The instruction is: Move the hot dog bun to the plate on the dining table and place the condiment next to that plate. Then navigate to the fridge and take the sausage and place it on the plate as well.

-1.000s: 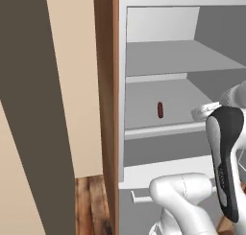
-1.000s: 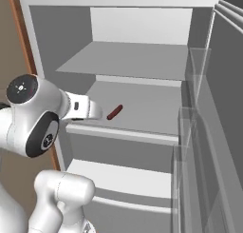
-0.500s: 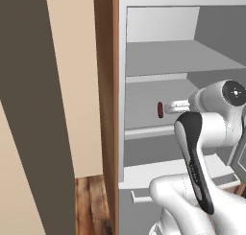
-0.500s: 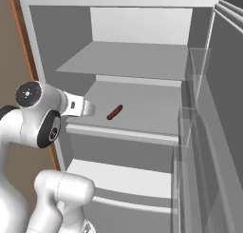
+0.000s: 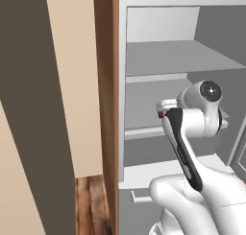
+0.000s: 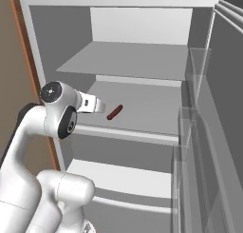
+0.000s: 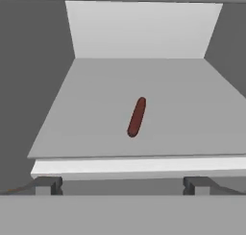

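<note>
The fridge (image 6: 137, 63) stands open, showing pale grey shelves. The sausage (image 6: 114, 112), a thin dark red-brown cylinder, lies alone on the middle shelf. In the hand view the sausage (image 7: 136, 117) lies lengthwise ahead, past the shelf's front lip. My gripper (image 7: 122, 186) is open, its two fingertips (image 7: 48, 185) wide apart just short of that lip, with nothing between them. From the right base view my gripper (image 6: 98, 105) sits just left of the sausage at shelf height. In the left base view my hand covers all but a red end of the sausage (image 5: 160, 114).
The fridge door (image 6: 211, 132) with clear bins stands open on the right. A wooden cabinet side (image 5: 106, 109) borders the fridge on the left, with wood floor (image 5: 89, 205) below. Another shelf (image 7: 144, 30) and the back wall lie above and behind the sausage.
My arm has swung left and forward, bringing the hand to the front edge of the middle shelf. The sausage has not moved.
</note>
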Tool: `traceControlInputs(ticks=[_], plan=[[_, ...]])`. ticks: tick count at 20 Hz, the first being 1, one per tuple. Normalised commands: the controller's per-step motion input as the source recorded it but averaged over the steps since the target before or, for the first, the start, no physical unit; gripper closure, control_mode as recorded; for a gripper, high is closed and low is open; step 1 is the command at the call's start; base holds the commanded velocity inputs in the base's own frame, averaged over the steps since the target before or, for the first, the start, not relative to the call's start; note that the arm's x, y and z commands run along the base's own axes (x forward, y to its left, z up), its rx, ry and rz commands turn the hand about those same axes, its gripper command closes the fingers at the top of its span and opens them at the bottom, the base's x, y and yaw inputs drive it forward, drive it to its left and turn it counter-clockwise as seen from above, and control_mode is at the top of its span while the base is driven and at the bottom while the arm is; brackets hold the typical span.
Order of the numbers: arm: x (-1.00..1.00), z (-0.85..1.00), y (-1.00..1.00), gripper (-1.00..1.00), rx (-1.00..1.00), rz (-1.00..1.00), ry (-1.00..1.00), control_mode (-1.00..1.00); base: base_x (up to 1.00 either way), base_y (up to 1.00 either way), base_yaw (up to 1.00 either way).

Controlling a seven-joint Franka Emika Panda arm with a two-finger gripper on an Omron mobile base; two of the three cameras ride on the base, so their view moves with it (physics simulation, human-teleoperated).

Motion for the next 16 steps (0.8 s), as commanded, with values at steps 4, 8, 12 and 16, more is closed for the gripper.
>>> traceControlInputs(ticks=[4, 8, 12, 16], plan=[[0.46, -0.52, -0.30, -1.00, 0.00, 0.00, 0.08, -1.00, 0.00, 0.00, 0.00], [0.62, -0.30, -0.13, -1.00, 0.00, -0.02, 0.09, -1.00, 0.00, 0.00, 0.00], [0.70, -0.22, 0.00, -1.00, 0.00, -0.04, 0.13, -1.00, 0.00, 0.00, 0.00], [0.70, -0.20, 0.00, -1.00, 0.00, -0.04, 0.15, -1.00, 0.00, 0.00, 0.00]])
